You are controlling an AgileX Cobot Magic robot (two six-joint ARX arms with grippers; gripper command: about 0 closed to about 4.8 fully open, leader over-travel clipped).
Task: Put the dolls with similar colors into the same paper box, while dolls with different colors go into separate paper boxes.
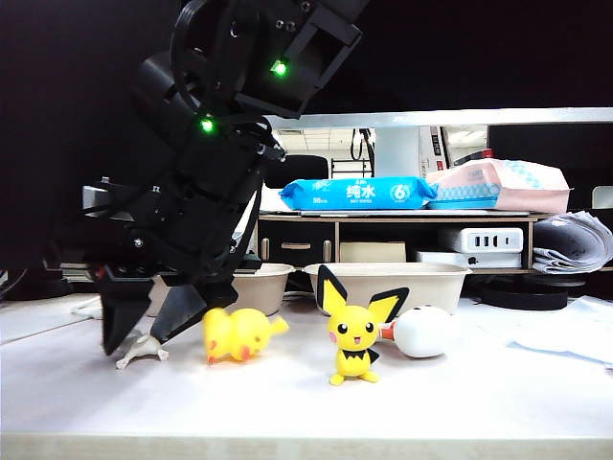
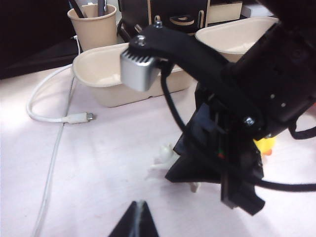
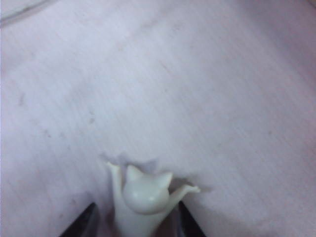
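Right gripper (image 1: 151, 331): black two-finger tool, reaching across to the left of the exterior view, tips down at the table. Its fingers stand apart on either side of the tiny white doll with raised limbs (image 3: 140, 200); the right wrist view shows both dark tips flanking the doll's body, contact not discernible. The same doll (image 1: 142, 351) lies on the white tabletop (image 1: 287, 402), partly hidden behind the fingers.

Left gripper (image 2: 139, 219): only a dark tip at the frame edge of its own wrist view; whether apart or together cannot be told. It hangs well above the table.

Yellow duck-like doll (image 1: 238, 335): on its side, just beside the right gripper.

Yellow mouse-like doll with black-tipped ears (image 1: 356, 331): upright, centre front.

Round white doll with an orange part (image 1: 420, 332): lying behind the mouse-like doll.

Two shallow beige pulp-paper trays (image 1: 388, 281) (image 2: 106, 79): side by side behind the dolls.

Left wrist view: beige paper cup holding pens (image 2: 94, 24); white cable (image 2: 54, 123).
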